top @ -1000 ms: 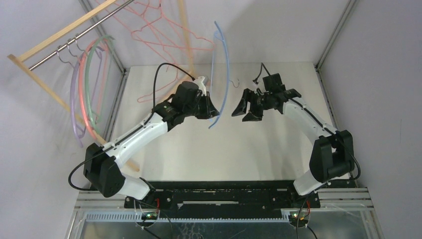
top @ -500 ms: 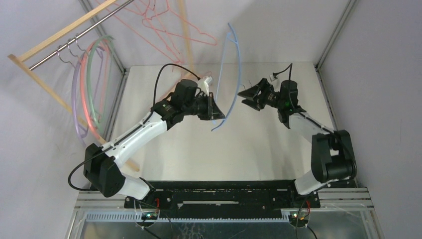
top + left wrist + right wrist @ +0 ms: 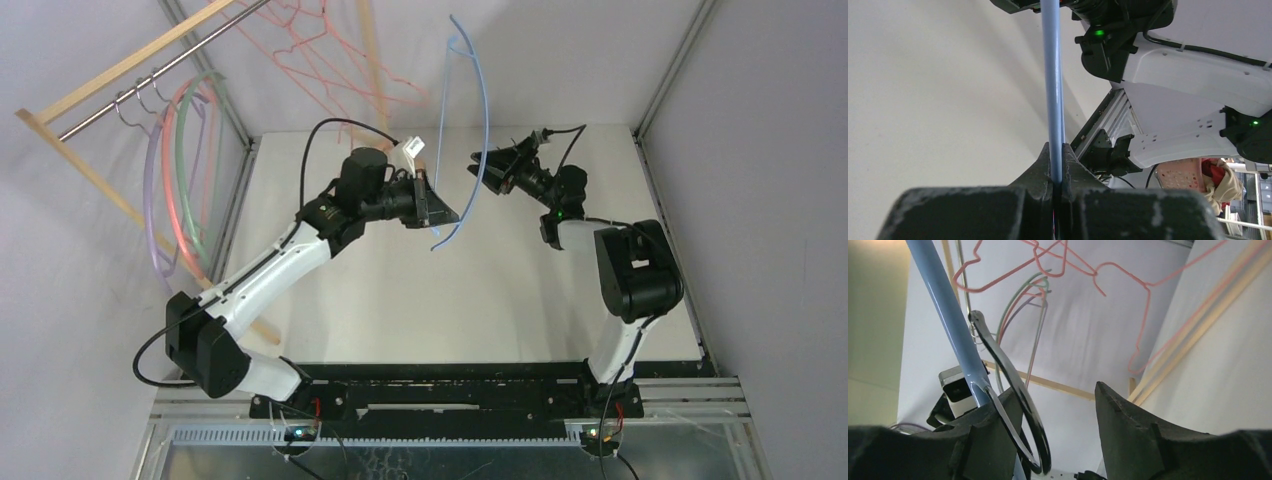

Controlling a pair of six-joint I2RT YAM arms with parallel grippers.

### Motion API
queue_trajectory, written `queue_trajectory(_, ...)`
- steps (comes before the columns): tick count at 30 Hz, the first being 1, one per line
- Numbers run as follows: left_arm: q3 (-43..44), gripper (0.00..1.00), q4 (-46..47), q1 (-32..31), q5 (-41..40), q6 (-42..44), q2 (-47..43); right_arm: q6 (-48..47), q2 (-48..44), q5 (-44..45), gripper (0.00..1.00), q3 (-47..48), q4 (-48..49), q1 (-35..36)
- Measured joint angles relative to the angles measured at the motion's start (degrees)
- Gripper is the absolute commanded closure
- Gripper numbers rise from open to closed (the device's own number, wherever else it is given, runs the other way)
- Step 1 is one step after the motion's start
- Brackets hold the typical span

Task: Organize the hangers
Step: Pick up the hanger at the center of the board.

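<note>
A blue hanger (image 3: pixel 484 120) stands upright above the table, its curved bar clamped low down by my left gripper (image 3: pixel 448 213). In the left wrist view the blue hanger (image 3: pixel 1052 75) rises straight out of the shut left gripper (image 3: pixel 1056 149). My right gripper (image 3: pixel 482 165) is open beside the hanger's middle. In the right wrist view the hanger's metal hook (image 3: pixel 1015 390) loops inside the open right gripper (image 3: pixel 1055 390), close to the left finger, and the blue hanger (image 3: pixel 945 315) slants up to the left. Lilac (image 3: pixel 150 200), green (image 3: pixel 178 150) and pink (image 3: pixel 168 210) hangers hang on the rod.
The wooden rack frame (image 3: pixel 120 65) with its metal rod (image 3: pixel 165 62) runs diagonally at the upper left. Thin pink-red wire hangers (image 3: pixel 385 100) dangle from it behind the blue one. The table's metal rails (image 3: pixel 660 90) border both sides.
My left gripper has carried the blue hanger up and to the right. My right gripper has turned over, moved up and toward the far wall to the hook, and its jaws have narrowed a little.
</note>
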Motion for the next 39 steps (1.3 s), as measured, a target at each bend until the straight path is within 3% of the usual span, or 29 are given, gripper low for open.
queue_trajectory(5, 0.0, 1.0, 1.9, 0.0, 0.3, 0.0, -0.6, 0.9, -0.1, 0.0, 0.35, 1.4, 1.9, -0.2)
queue_trajectory(9, 0.0, 1.0, 1.6, 0.0, 0.6, 0.0, -0.6, -2.2, -2.4, -1.2, 0.31, -0.3, -3.1, -0.9)
queue_trajectory(17, 1.6, 1.0, 0.5, 0.1, 1.1, 0.0, -0.3, -17.0, -13.3, -6.3, 0.13, -6.3, -22.5, -2.3)
queue_trajectory(25, 3.0, 1.0, 0.9, 1.1, 1.1, 0.0, -0.3, -30.1, -22.8, -5.6, 0.08, -6.3, -40.8, -5.1)
queue_trajectory(33, 3.0, 1.0, 0.9, 1.1, 1.2, 0.0, -0.3, -31.1, -23.4, -5.7, 0.09, -6.0, -43.1, -6.1)
queue_trajectory(39, 2.9, 1.0, 0.9, 1.1, 1.1, 0.0, -0.3, -27.1, -22.3, -6.0, 0.1, -1.8, -37.9, -6.1)
